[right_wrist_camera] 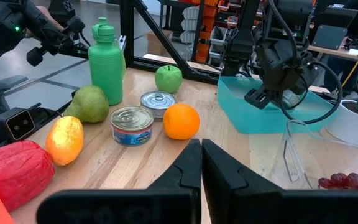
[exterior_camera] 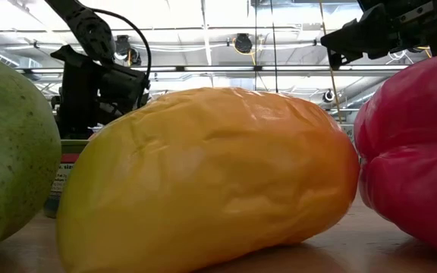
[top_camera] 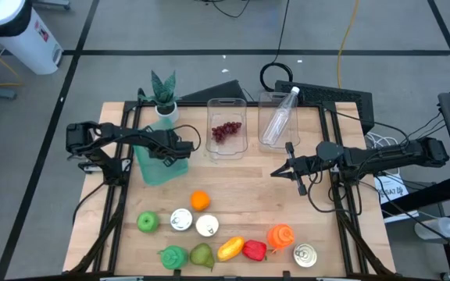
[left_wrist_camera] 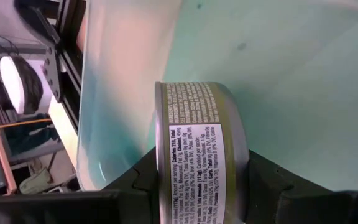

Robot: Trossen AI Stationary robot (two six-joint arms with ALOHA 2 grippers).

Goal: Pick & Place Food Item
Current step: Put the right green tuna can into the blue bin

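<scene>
In the left wrist view my left gripper (left_wrist_camera: 201, 186) is shut on a small round can (left_wrist_camera: 197, 137) with a green and white label. It hangs over the inside of the teal bin (top_camera: 153, 170) at the table's left. From above, that gripper (top_camera: 176, 148) stands over the bin's right half. My right gripper (top_camera: 286, 168) is shut on nothing and points level toward the table's middle, right of centre. My left gripper pinches the can between its two fingers, one on each flat end (left_wrist_camera: 159, 163). The fingers slant down into the bin from the table's left. The can lies on its side in the hold, its label wall facing the wrist. Whether it touches the bin's floor I cannot tell.
Near the front edge lie an orange (top_camera: 200, 200), a green apple (top_camera: 147, 222), three cans (top_camera: 181, 220), a green bottle (top_camera: 173, 256), a pear (top_camera: 201, 254), yellow (top_camera: 230, 248) and red peppers (top_camera: 254, 250). Clear tubs at the back hold grapes (top_camera: 226, 130) and a bottle (top_camera: 280, 117). A potted plant (top_camera: 163, 97) stands behind the bin.
</scene>
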